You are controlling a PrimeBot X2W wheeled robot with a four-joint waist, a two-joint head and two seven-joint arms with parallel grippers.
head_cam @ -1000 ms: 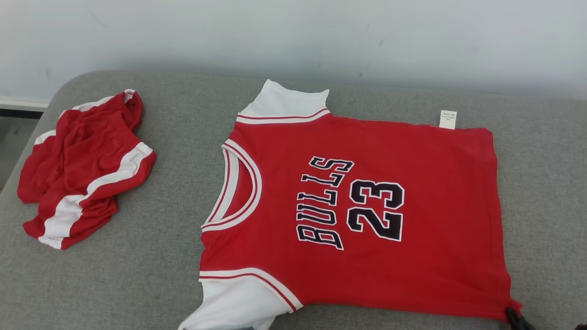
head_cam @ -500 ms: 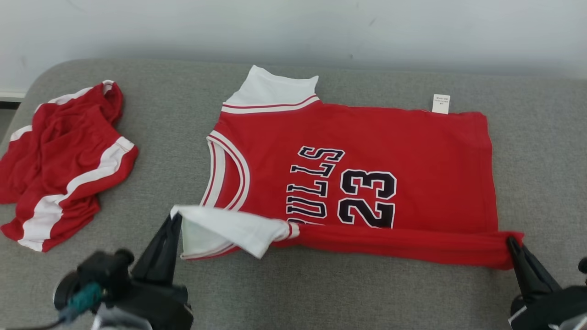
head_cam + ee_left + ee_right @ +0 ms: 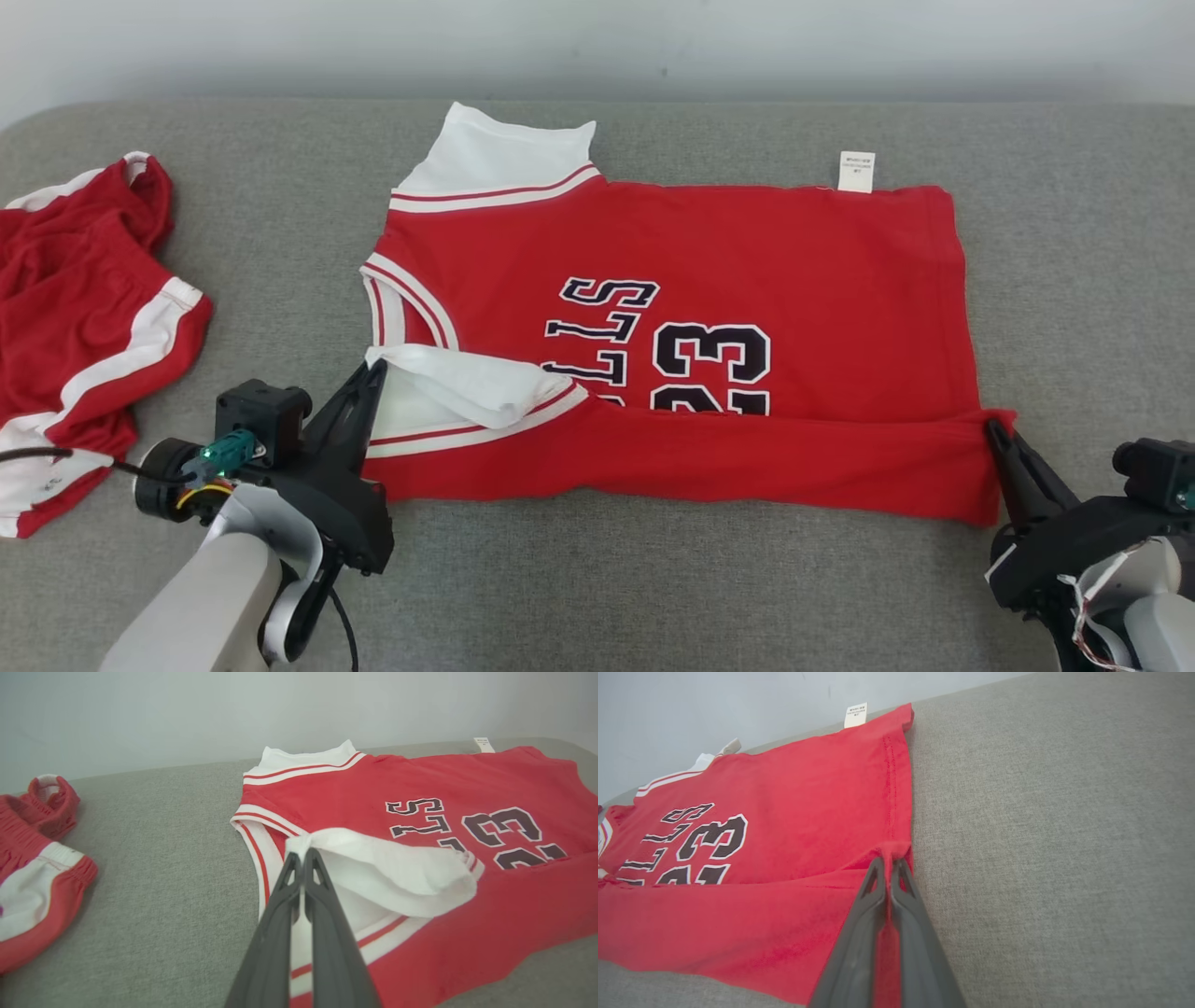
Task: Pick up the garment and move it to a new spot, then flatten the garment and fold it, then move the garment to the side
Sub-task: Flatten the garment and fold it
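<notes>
Left tool (image 3: 377,367) is clamped tight on the jersey (image 3: 747,271) by its white sleeve (image 3: 457,383), and the right tool (image 3: 991,426) is pinching the red hem corner. The near edge lies folded over the lettering, mid grey cushion (image 3: 653,579), with the red shorts (image 3: 84,308) well apart on the left.

Grey woven cushion (image 3: 597,579) fills the lower frame before me, corner rounding off at upper left. Pale wall (image 3: 840,37) across the top, a few faint scuffs. Light soft and even; shadows weak.
</notes>
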